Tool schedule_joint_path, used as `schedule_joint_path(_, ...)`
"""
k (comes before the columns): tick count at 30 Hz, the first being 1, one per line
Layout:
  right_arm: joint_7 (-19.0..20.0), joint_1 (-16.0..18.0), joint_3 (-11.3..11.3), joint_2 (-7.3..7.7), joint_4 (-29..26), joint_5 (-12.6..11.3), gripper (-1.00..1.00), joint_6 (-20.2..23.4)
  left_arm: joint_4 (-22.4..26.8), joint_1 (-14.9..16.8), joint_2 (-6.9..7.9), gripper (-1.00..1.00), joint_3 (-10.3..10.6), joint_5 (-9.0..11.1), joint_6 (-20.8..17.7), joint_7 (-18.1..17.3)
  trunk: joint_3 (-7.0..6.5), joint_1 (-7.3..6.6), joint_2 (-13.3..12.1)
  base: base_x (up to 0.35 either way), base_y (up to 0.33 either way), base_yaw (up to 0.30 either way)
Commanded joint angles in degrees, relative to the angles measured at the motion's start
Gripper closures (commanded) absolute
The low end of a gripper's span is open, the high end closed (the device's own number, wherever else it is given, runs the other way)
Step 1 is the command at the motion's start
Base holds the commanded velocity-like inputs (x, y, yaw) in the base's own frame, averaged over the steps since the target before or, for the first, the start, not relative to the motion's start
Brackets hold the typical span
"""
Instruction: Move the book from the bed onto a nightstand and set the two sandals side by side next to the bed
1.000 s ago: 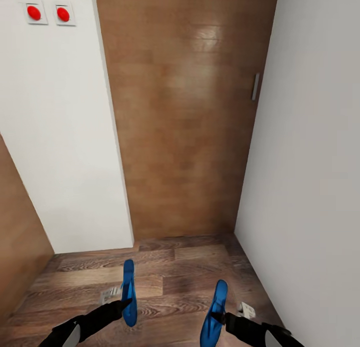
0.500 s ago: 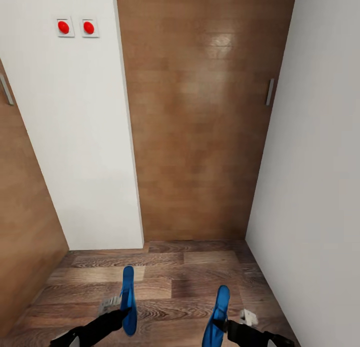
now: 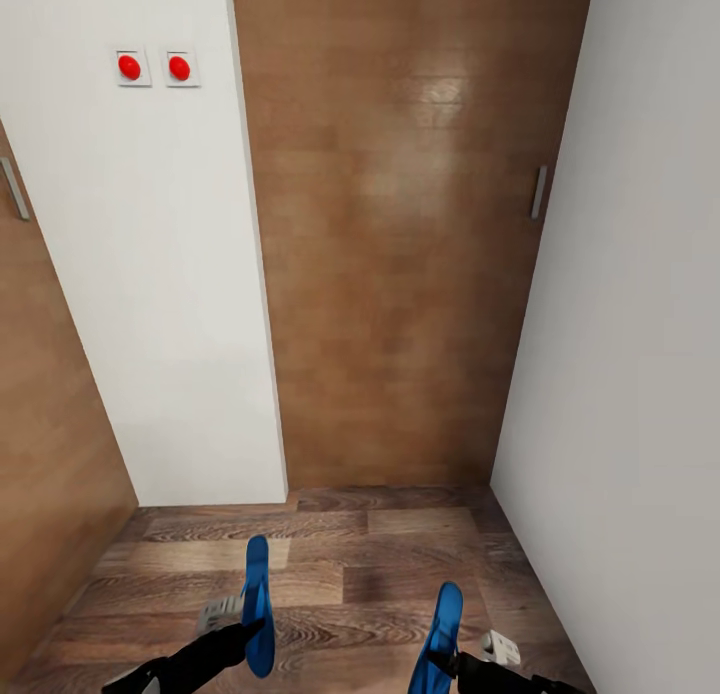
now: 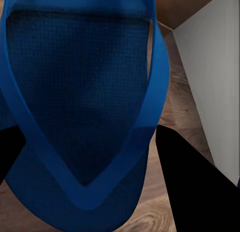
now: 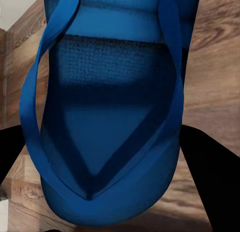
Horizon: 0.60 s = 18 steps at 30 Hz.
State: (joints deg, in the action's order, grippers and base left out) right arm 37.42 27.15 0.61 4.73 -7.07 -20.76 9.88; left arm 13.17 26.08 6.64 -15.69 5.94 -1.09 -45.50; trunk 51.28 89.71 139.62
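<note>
Facing a narrow corner: brown wooden door (image 3: pixel 400 234) straight ahead with a slim metal handle (image 3: pixel 539 192) at its right edge, white wall panel (image 3: pixel 150 274) to the left carrying two red round buttons (image 3: pixel 154 67) on white plates, plain white wall (image 3: pixel 640 354) to the right. Second brown wooden surface (image 3: pixel 50 454) at far left, with a handle (image 3: pixel 14 188) near the frame edge. Wood-plank floor (image 3: pixel 380 544) below. Left claw (image 3: pixel 250 629) low in head view, clenched on the left sandal (image 3: pixel 258 599), which is carried on edge, thin blue profile pointing toward the door, clear of the floor. Right claw (image 3: pixel 440 659) likewise grasping the right sandal (image 3: pixel 440 639), also on edge and tilted slightly, partly cut by the lower frame. Two sandals well apart from each other, one per arm, roughly parallel. Left wrist view: sandal sole (image 4: pixel 80 91) close up, textured blue footbed with V-shaped strap meeting at the toe post, dark fingers (image 4: pixel 192 187) flanking either side, floor and white wall behind. Right wrist view: same arrangement, blue footbed (image 5: pixel 112 122) with strap V, dark fingers (image 5: pixel 210 177) at both sides, plank floor beyond.
</note>
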Motion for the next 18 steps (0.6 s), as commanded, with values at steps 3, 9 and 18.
schedule_joint_path(3,0.1,0.0,0.0,0.01,0.0,-0.4,1.00,0.6,-0.1,0.0,-0.12,1.00,0.2,0.4,0.0,-0.2,-0.48,-0.68,-1.2,0.000,0.000,0.005)
schedule_joint_path(9,0.1,0.0,0.0,0.01,0.0,-0.4,1.00,0.6,-0.1,0.1,-0.30,1.00,0.1,0.4,0.0,-0.2,-0.84,-1.12,-2.0,0.000,0.000,0.177)
schedule_joint_path(18,0.2,0.0,0.0,0.01,0.0,-0.4,1.00,0.6,-0.2,0.0,-0.33,1.00,0.1,0.4,0.0,-0.2,-0.84,-1.12,-2.0,0.000,0.000,0.286)
